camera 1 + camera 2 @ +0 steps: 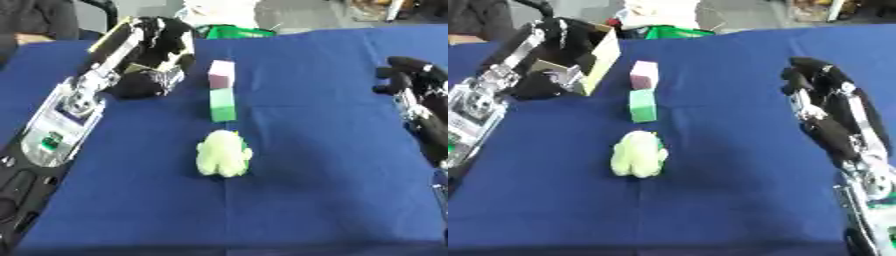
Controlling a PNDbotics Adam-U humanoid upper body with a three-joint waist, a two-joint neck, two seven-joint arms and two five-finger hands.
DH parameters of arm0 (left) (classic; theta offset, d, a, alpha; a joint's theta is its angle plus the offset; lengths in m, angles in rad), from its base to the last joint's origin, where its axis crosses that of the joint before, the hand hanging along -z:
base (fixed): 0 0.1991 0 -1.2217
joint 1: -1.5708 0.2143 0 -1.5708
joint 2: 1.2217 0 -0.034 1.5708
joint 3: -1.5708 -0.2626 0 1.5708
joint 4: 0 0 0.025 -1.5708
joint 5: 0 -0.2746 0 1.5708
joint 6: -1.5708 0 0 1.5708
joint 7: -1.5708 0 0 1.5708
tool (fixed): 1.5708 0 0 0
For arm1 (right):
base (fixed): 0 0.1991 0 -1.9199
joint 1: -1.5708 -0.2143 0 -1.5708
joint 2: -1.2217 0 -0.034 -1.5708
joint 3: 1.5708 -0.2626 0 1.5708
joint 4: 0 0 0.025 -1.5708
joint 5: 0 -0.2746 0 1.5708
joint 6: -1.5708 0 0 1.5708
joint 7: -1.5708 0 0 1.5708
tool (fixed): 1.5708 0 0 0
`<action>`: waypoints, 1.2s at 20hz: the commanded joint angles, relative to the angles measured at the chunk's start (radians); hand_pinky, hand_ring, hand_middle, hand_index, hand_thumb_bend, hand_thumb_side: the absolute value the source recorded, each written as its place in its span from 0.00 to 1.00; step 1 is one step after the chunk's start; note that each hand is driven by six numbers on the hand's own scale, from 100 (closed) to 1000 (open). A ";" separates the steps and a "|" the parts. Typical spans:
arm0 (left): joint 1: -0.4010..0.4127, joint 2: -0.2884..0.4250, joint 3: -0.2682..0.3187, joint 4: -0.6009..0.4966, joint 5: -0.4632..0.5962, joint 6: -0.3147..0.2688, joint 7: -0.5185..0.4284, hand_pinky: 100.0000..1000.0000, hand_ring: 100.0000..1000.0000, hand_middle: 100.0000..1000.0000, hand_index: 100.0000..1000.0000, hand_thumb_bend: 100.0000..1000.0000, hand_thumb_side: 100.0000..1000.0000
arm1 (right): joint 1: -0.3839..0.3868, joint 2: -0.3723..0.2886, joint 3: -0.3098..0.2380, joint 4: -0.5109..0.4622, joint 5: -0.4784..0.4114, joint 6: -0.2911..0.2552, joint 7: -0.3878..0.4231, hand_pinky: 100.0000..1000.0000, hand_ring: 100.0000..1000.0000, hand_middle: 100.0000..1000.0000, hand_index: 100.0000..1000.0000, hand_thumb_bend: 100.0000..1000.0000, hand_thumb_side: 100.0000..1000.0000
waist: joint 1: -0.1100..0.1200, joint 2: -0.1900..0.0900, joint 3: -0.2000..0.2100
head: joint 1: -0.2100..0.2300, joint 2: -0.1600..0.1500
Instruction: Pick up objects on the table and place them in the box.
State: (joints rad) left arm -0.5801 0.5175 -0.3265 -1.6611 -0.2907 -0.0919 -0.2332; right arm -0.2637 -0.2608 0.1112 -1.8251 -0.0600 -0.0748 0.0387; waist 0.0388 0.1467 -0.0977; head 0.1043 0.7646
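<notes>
A dark blue cloth-covered table [332, 165] fills most of both views. The robot's left arm, black with silver joints, runs up the left side to the far left part of the table, where its left hand [557, 35] hovers above a small open cardboard box [604, 57] with a pale tan wall. The hand is dark against the dark inside of the box, and I cannot tell whether its fingers are curled or straight, nor whether they hold anything. The right hand [820, 82] hovers over the right side of the table, holding nothing, its black fingers bent slightly and pointing away from the robot.

Near the middle of the table lies a pale green plush toy [224, 154]. Just beyond it sits a green rectangular block [223, 105], and touching that block's far end a pink block [220, 74], beside the box.
</notes>
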 commanded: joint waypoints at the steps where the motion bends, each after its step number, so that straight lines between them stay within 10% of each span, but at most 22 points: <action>1: -0.036 0.032 -0.054 0.019 -0.035 -0.018 -0.053 0.56 0.61 0.56 0.82 0.28 0.41 | -0.010 -0.019 -0.001 -0.011 0.000 -0.002 0.003 0.71 0.82 0.59 0.78 0.00 0.36 | -0.001 -0.016 -0.002 | 0.005 0.005; 9: -0.070 0.000 -0.117 0.104 -0.165 -0.070 -0.189 0.62 0.63 0.60 0.83 0.54 0.31 | -0.011 -0.019 0.000 -0.011 0.000 -0.002 0.005 0.71 0.82 0.59 0.78 0.00 0.36 | -0.001 -0.014 -0.004 | 0.005 0.005; 24: -0.096 -0.059 -0.122 0.134 -0.244 -0.119 -0.332 0.65 0.66 0.62 0.84 0.49 0.18 | -0.013 -0.018 0.002 -0.011 0.000 -0.002 0.007 0.71 0.82 0.59 0.78 0.00 0.36 | -0.003 -0.011 -0.005 | 0.004 0.005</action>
State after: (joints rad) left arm -0.6527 0.4492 -0.4502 -1.5228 -0.5321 -0.2052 -0.5560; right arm -0.2639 -0.2610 0.1149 -1.8249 -0.0600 -0.0756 0.0424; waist 0.0395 0.1476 -0.1029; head 0.1071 0.7646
